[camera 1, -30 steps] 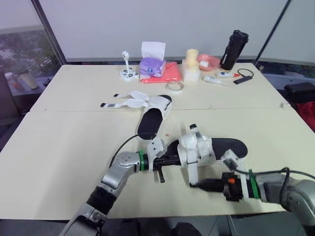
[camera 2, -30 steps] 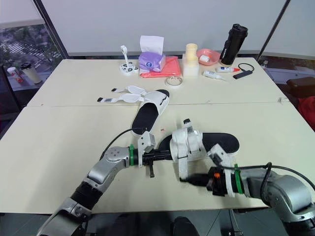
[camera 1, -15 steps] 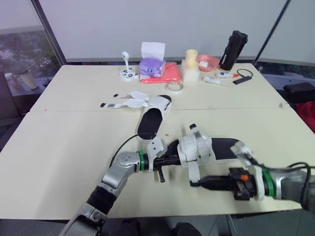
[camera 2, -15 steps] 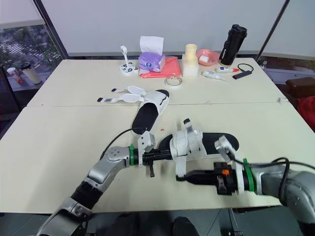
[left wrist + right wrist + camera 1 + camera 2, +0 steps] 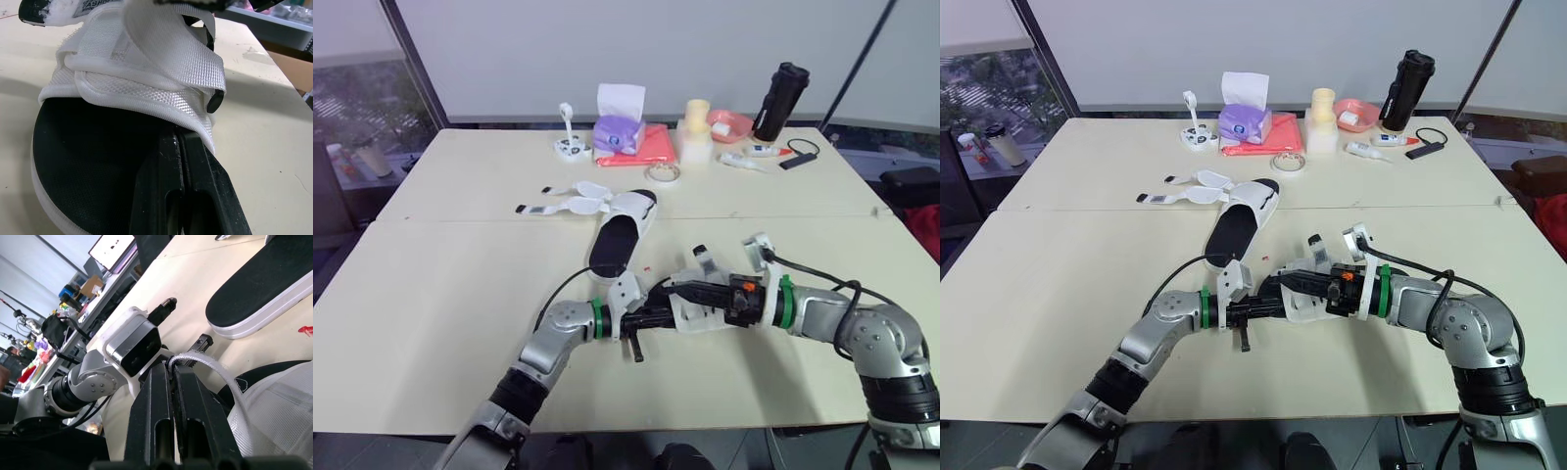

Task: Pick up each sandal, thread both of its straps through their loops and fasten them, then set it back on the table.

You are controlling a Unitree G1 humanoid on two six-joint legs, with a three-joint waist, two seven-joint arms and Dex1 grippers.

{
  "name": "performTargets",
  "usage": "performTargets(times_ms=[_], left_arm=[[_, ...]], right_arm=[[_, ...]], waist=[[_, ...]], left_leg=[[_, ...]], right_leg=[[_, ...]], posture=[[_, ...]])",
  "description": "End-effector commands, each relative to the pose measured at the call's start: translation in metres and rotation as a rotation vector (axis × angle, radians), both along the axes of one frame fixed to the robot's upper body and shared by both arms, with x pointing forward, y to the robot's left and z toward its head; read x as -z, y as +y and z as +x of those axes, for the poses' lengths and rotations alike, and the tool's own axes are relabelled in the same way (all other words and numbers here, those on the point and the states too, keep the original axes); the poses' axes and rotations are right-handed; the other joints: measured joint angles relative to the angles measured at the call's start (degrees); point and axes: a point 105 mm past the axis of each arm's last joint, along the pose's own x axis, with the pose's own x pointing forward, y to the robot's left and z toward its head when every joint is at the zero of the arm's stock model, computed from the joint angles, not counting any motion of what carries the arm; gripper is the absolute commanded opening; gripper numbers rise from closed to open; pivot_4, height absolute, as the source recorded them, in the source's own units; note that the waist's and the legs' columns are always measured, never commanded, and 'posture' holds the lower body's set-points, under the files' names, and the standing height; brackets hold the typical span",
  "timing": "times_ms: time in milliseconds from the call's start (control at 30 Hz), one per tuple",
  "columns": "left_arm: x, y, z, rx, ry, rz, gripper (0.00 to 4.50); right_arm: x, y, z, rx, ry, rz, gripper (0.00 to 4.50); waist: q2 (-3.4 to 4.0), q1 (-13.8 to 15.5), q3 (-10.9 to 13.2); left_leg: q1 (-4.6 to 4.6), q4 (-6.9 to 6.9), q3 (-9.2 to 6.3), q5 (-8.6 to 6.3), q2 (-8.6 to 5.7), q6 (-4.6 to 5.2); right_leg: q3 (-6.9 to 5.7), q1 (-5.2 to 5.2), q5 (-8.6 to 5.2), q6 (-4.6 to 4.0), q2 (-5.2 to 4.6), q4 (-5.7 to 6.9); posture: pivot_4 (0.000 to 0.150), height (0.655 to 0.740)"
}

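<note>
The near sandal [image 5: 703, 315] is positioned at the front part of the table [image 5: 440, 294], between the two grippers; whether it is lifted or resting cannot be told. The left gripper [image 5: 173, 139] is applied at one end of it. Its fingers are pressed together over the black footbed, tips at the hem of the white upper, and are judged to be pinching that hem. The right gripper [image 5: 171, 367] is closed narrowly on the end of a white strap [image 5: 205, 363], which arcs from the upper to the fingertips. Whether this strap has been passed through its loop cannot be told, so fastening of this sandal is judged in progress, not complete. A label [image 5: 98, 4] on the upper is cut by the picture edge; its letters appear to read "FASHION". Farther back, the far sandal [image 5: 615, 240] is laid flat on the table with both straps [image 5: 563, 204] spread open to the left, so threading and fastening are left to be done there. At the far edge, a purple tissue box [image 5: 615, 132], a red cloth [image 5: 654, 145] and a black bottle [image 5: 781, 101] are placed; no writing on them can be read.
</note>
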Motion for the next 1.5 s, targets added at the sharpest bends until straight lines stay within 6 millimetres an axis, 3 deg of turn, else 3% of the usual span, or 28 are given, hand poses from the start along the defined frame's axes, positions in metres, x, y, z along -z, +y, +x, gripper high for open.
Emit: performTargets(times_ms=[33,100,200,433,600,967,1067,1300,1400,1500], left_arm=[[0.049,0.023,-0.003,-0.09,0.124,0.155,0.02],[0.049,0.022,-0.003,-0.092,0.124,0.153,0.02],[0.049,0.021,-0.004,-0.092,0.124,0.151,0.02],[0.048,0.021,-0.002,-0.092,0.123,0.153,0.02],[0.05,0.021,-0.003,-0.086,0.129,0.156,0.02],[0.049,0.02,-0.001,-0.099,0.127,0.148,0.02],[0.051,0.022,-0.002,-0.107,0.131,0.148,0.02],[0.051,0.023,-0.003,-0.117,0.133,0.146,0.02],[0.051,0.024,-0.002,-0.121,0.133,0.147,0.02],[0.051,0.024,-0.002,-0.121,0.132,0.147,0.02]], right_arm=[[-0.018,-0.016,0.015,0.096,-0.027,0.086,0.06],[-0.02,-0.021,0.019,0.124,-0.019,0.107,0.06],[-0.016,-0.025,0.021,0.148,-0.008,0.086,0.93],[-0.028,-0.03,0.023,0.158,-0.088,0.006,4.3],[-0.051,-0.018,0.035,0.111,-0.348,-0.214,4.41],[-0.025,-0.002,0.045,-0.071,-0.377,-0.341,4.41],[-0.022,-0.003,0.048,-0.085,-0.372,-0.347,3.63],[-0.02,-0.001,0.039,-0.153,-0.333,-0.347,0.21],[-0.026,-0.003,0.038,-0.154,-0.328,-0.325,0.04],[-0.049,-0.003,0.034,-0.153,-0.348,-0.225,0.04]], waist=[[-0.01,-0.04,-0.01],[0.0,-0.06,-0.02],[0.01,-0.05,-0.02],[0.03,-0.05,-0.03],[0.07,-0.15,-0.05],[0.05,0.12,-0.04],[0.05,0.07,-0.04],[0.05,0.02,-0.04],[0.05,0.02,-0.04],[0.05,0.02,-0.04]], left_leg=[[0.0,0.01,0.0,0.0,0.0,0.0],[0.0,0.02,0.01,0.01,0.0,0.01],[0.0,0.01,0.0,0.01,0.0,0.02],[-0.01,-0.01,0.02,0.01,-0.01,0.02],[-0.02,-0.01,0.03,0.01,-0.01,0.01],[-0.03,0.01,0.01,0.01,-0.02,0.02],[-0.03,0.01,0.0,0.01,-0.01,0.02],[-0.03,0.0,-0.01,0.01,-0.01,0.02],[-0.03,0.0,-0.01,0.01,-0.01,0.02],[-0.03,0.0,-0.01,0.01,-0.01,0.01]], right_leg=[[0.0,0.01,0.0,0.0,0.0,0.0],[0.01,0.01,0.0,0.0,0.0,0.01],[0.0,0.0,0.0,0.0,0.0,0.02],[0.01,-0.02,0.0,0.0,0.0,0.01],[0.01,-0.06,0.0,0.0,-0.01,0.01],[-0.03,-0.05,0.0,0.01,-0.08,0.0],[-0.04,-0.04,0.01,0.0,-0.08,0.01],[-0.06,-0.04,0.0,0.0,-0.09,0.01],[-0.06,-0.04,0.01,0.0,-0.09,0.01],[-0.06,-0.04,0.01,0.0,-0.09,0.01]], posture=[[0.15,0.74],[0.15,0.74],[0.15,0.74],[0.15,0.74],[0.15,0.74],[0.15,0.74],[0.15,0.74],[0.15,0.74],[0.15,0.74],[0.15,0.74]])
